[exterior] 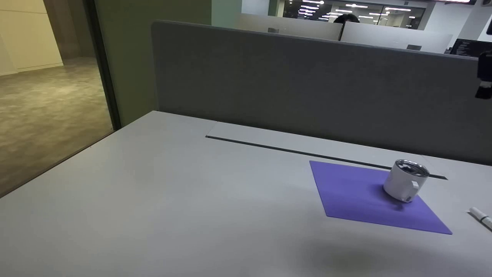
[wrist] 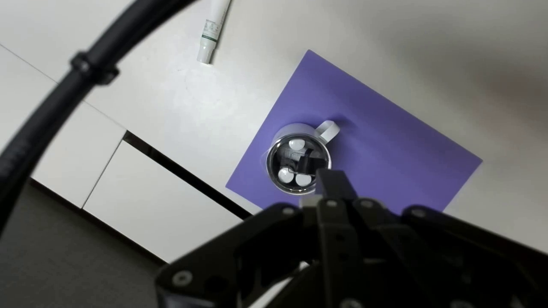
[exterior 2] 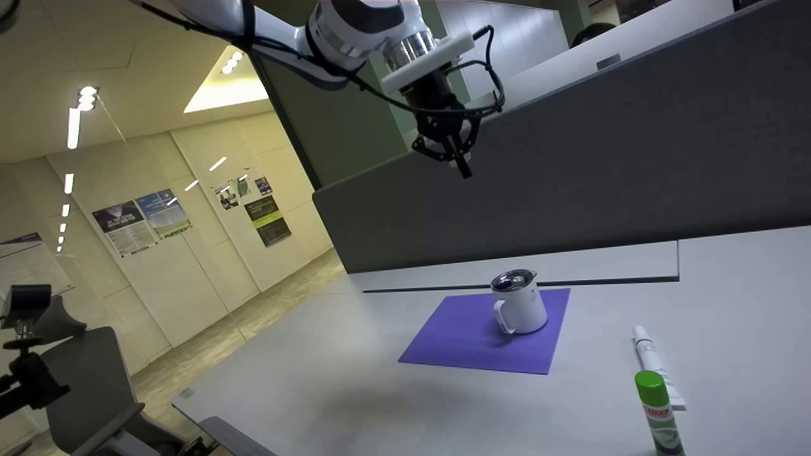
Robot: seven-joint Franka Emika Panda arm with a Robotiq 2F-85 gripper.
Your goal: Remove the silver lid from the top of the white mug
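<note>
The white mug point(exterior: 399, 187) stands upright on the purple mat in both exterior views point(exterior 2: 523, 313) and in the wrist view point(wrist: 295, 128). The silver lid point(exterior: 412, 168) sits on top of the mug's rim, also in an exterior view point(exterior 2: 513, 280). In the wrist view the lid point(wrist: 295, 160) looks round and shiny, with reflections on it. My gripper point(exterior 2: 464, 170) is high above the mat, well apart from the mug. Its fingers are together with nothing between them in the wrist view point(wrist: 336, 185). Only a fingertip point(exterior: 483, 91) shows at an exterior view's right edge.
The purple mat point(exterior: 346, 188) lies on the white table point(exterior: 192, 200). A white tube point(exterior 2: 651, 358) and a green-capped bottle point(exterior 2: 659, 411) are to the mug's side. A dark grey divider point(exterior 2: 602, 164) rises along the table's back edge.
</note>
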